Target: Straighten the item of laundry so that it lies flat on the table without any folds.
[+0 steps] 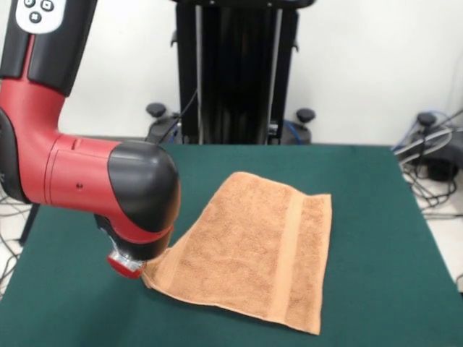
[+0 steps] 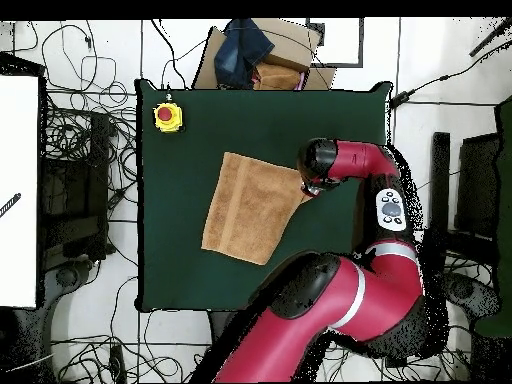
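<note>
The towel [image 1: 253,249] lies mostly flat on the table [image 1: 376,238]; one corner looks folded beneath the gripper [image 1: 130,266], whose state I cannot tell.

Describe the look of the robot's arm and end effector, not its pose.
The arm is glossy red with rounded black joint caps; a pale grey panel with dark buttons sits on its upper link. From overhead a white band rings one red link. The end effector shows only as a red-rimmed ring.
</note>
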{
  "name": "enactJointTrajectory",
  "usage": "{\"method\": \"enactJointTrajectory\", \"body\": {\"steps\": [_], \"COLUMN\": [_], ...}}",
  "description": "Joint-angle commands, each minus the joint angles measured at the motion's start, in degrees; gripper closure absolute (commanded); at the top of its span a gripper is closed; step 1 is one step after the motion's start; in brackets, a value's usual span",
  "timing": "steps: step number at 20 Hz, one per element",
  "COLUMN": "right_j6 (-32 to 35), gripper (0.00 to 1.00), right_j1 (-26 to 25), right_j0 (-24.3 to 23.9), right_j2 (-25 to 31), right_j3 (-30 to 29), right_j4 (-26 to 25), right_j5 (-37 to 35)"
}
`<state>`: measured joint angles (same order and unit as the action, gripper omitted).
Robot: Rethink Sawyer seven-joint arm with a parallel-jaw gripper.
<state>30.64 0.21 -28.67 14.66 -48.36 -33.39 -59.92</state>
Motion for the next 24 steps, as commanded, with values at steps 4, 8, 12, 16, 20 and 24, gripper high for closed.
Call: {"method": "enactJointTrajectory", "body": {"steps": [4, 8, 12, 16, 20, 24], "right_j6": [10.52, 14.49, 17.25, 16.76, 14.37, 13.27], "gripper": [1.00, 1.00, 1.00, 1.00, 1.00, 1.00], "right_j1": [-3.48, 4.62, 20.24, 26.98, 29.45, 27.23], "right_j0": [1.80, 2.35, 2.34, 2.99, 3.77, 3.51], "right_j2": [0.44, -1.11, -1.44, -1.84, -3.14, -3.32], "right_j3": [-4.29, -15.67, -34.40, -40.64, -41.46, -39.88], "right_j4": [0.09, 1.63, 6.78, 11.14, 12.61, 12.34], "right_j5": [7.24, 8.30, 5.65, 1.37, -1.69, -0.44]}}
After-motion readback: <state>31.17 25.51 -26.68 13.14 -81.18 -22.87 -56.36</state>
